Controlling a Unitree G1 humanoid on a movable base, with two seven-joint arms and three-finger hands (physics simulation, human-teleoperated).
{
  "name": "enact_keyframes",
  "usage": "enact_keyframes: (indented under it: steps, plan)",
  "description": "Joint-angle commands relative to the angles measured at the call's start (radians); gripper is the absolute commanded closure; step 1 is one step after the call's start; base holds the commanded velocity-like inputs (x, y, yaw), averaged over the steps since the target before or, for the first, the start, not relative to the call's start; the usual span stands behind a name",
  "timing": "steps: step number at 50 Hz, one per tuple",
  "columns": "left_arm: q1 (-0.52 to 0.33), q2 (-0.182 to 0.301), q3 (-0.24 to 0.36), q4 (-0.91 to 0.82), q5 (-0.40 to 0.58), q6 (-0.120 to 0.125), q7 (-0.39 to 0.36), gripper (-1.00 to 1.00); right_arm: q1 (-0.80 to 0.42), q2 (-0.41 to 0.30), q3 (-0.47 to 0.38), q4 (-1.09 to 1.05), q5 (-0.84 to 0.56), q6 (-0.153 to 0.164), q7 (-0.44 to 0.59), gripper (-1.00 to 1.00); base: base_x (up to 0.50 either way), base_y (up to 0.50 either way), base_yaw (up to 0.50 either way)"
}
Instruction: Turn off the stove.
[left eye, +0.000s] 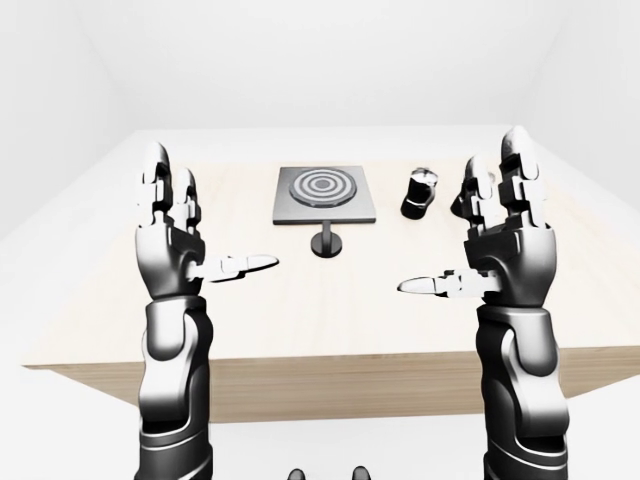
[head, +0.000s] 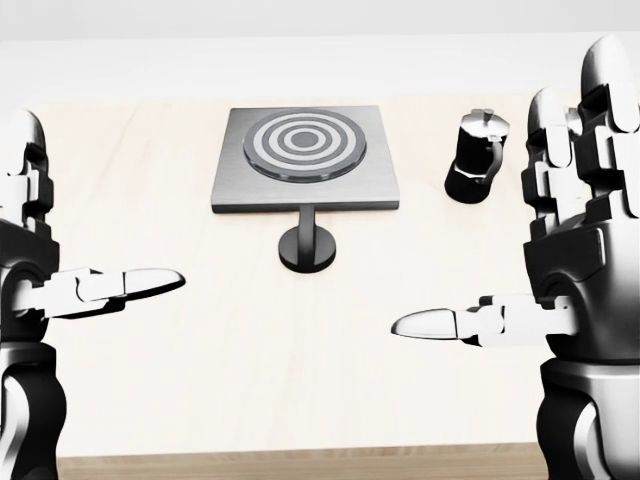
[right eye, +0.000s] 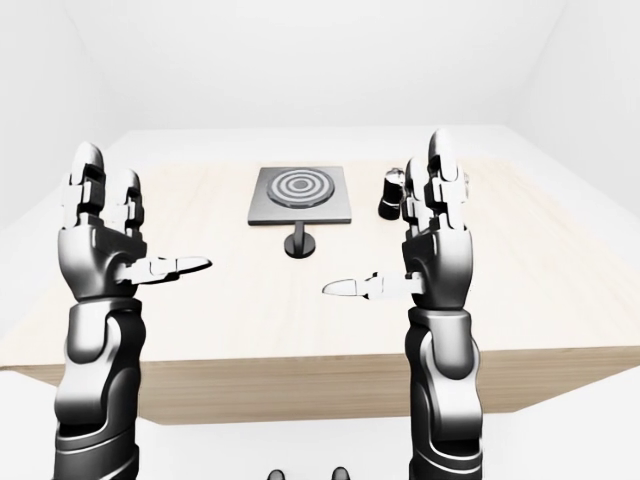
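On the pale wooden table, toward the top middle of the head view, sits the stove, a flat grey square plate with a ringed burner. Its knob is the dark round disc on a short stem touching the plate's lower edge, and that's the thing the robot actually has to turn. Just right of the stove stands a black moka pot, well apart from the knob. There may be a second pot hidden behind the right hand; hard to tell.

Both hands are raised with nothing in them. The left hand and right hand have their fingers spread straight up and thumbs pointing inward, fully released, well short of the knob.

So the reach hasn't really begun. To do this well, the robot probably wants to pick one hand, likely the right since it looks a touch closer, drop it low and come at the knob from below in the head view, so the fingers straddle the upright stem. Then close lightly and twist, without shoving the stove plate or swinging wide into the moka pot.
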Motion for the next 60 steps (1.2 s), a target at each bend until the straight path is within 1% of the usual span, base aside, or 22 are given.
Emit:
enact_keyframes:
  steps: [1,15,23,34,36,60]
  plan:
    - [-0.009,0.007,0.007,0.01,-0.006,0.0,0.005,-0.96,-0.003,-0.002,-0.004,-0.004,0.005,0.0,0.003,-1.0,0.0,0.5,0.0]
    - [-0.008,0.01,0.012,0.021,-0.01,0.0,0.006,-0.96,0.01,-0.006,-0.011,0.004,-0.003,0.0,0.008,-1.0,0.0,0.49,0.0]
    - [-0.007,0.01,0.011,0.008,-0.014,0.0,0.008,-0.96,0.019,-0.002,-0.01,-0.023,0.002,0.0,0.015,-1.0,0.02,0.0,0.0]
    - [-0.013,0.014,0.017,0.025,-0.02,0.0,0.008,-0.97,0.015,0.0,-0.005,-0.019,0.007,0.0,0.019,-1.0,0.5,-0.14,0.0]
    - [-0.028,0.021,0.03,0.036,-0.033,0.0,0.009,-0.97,0.024,0.005,0.006,-0.012,0.008,0.0,0.026,-1.0,0.5,-0.11,0.0]
    - [-0.024,0.026,0.03,0.024,-0.043,0.0,0.015,-0.96,0.026,0.005,0.009,-0.007,0.006,0.0,0.032,-1.0,0.5,-0.1,0.0]
